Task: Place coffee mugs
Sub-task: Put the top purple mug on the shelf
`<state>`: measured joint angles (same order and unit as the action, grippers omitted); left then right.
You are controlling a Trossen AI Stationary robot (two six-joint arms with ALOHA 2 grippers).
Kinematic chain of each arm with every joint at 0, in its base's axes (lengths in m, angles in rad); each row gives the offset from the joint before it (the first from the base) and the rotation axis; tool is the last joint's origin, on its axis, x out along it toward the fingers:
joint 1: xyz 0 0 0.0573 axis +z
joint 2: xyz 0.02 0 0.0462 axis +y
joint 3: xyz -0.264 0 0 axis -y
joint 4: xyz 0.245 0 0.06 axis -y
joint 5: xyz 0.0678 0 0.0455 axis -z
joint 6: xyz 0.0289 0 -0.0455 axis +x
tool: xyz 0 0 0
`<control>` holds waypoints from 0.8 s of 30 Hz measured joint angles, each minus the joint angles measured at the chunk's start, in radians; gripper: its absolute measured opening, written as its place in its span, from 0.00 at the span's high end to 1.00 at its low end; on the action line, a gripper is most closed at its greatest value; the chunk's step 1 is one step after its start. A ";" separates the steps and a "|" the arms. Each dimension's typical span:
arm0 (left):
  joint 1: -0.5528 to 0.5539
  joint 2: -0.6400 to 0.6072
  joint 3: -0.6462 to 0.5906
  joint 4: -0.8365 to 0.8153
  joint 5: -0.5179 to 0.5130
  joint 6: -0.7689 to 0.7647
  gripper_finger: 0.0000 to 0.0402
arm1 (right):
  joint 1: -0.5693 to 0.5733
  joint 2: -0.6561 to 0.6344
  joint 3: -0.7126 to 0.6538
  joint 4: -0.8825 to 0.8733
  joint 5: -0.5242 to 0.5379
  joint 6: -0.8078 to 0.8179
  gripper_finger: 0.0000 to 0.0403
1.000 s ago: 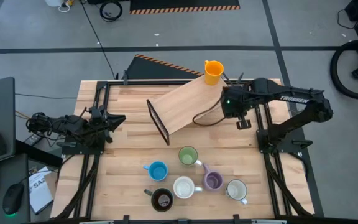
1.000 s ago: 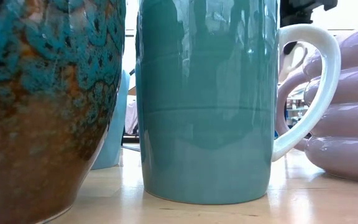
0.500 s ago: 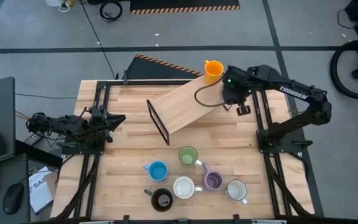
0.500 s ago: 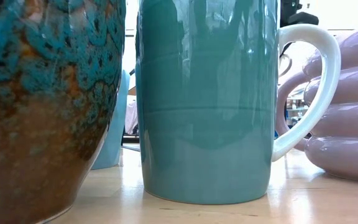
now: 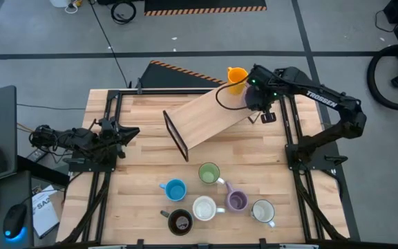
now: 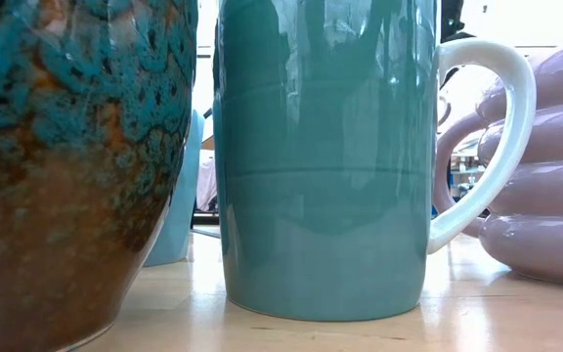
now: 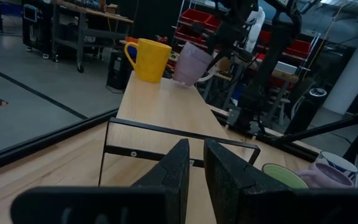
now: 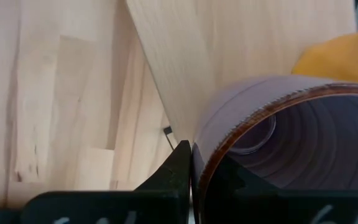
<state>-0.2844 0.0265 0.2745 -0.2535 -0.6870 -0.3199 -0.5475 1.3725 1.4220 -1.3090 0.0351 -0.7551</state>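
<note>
Step in hand: a purple mug (image 7: 193,63) is being carried by the right claw (image 5: 253,97) to the far end of the raised board (image 5: 209,116), just beside the orange mug (image 5: 236,78) that is already standing there.
Doing it well: the mug is best being lowered level, base flat on the board and clear of the orange mug, judging by how near the two are; a tilted set-down is likely to be followed by sliding, so the release is best being made only once the base is fully resting.
Right claw state: it is being kept clenched on the purple mug's rim, one finger outside the wall and one inside, as the right wrist view shows.
Right arm pose: it is being stretched from its base at the worktop's (image 5: 144,173) right edge toward the far right corner, wrist over the board's far end.
Left arm pose: it is being held low at the worktop's left edge, its claw (image 5: 128,131) pointing toward the board, fingers nearly together and grasping nothing.
Other mugs: green (image 5: 209,173), blue (image 5: 175,189), dark (image 5: 179,221), white (image 5: 204,207), a second purple (image 5: 237,200) and a second white (image 5: 262,210) are being left in a cluster at the near edge.
</note>
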 joint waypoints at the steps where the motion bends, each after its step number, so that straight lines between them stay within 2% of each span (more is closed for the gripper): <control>1: 0.000 0.000 0.000 0.000 0.000 -0.001 0.86 | -0.001 0.009 0.000 0.000 0.006 0.000 0.92; 24: 0.000 0.000 0.000 -0.007 0.000 -0.008 0.86 | -0.022 0.024 0.000 0.019 0.119 -0.008 0.71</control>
<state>-0.2844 0.0263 0.2745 -0.2607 -0.6868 -0.3275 -0.5694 1.3968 1.4223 -1.2896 0.1538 -0.7633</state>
